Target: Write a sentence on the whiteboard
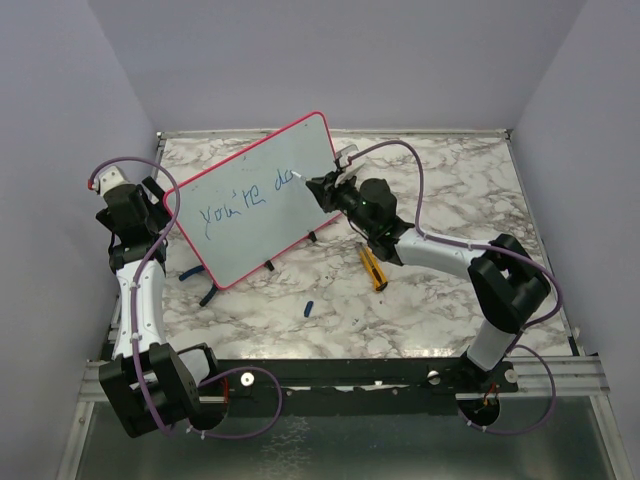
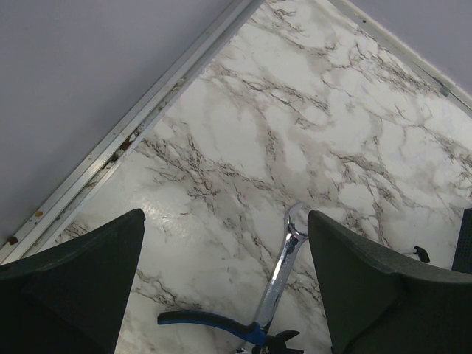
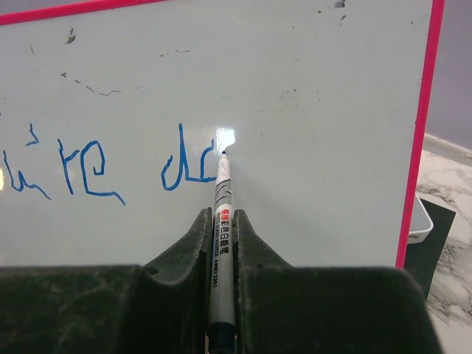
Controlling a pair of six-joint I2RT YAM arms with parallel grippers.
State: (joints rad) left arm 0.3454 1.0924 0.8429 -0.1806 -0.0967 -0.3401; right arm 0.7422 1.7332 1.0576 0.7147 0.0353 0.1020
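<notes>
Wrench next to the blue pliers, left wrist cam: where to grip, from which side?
Probably mid-shank of the wrench, from straight above, jaws closing across its narrow width. It lies flat on the table, so only its thin edges offer purchase; the open head flares, and the blue-handled pliers crowd its other end.

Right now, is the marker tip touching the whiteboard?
Touching. The right wrist view shows the marker tip resting on the whiteboard surface, with no gap visible.

Blue "you're do" — apparently — on whiteboard [image 1: 250, 235]
</notes>
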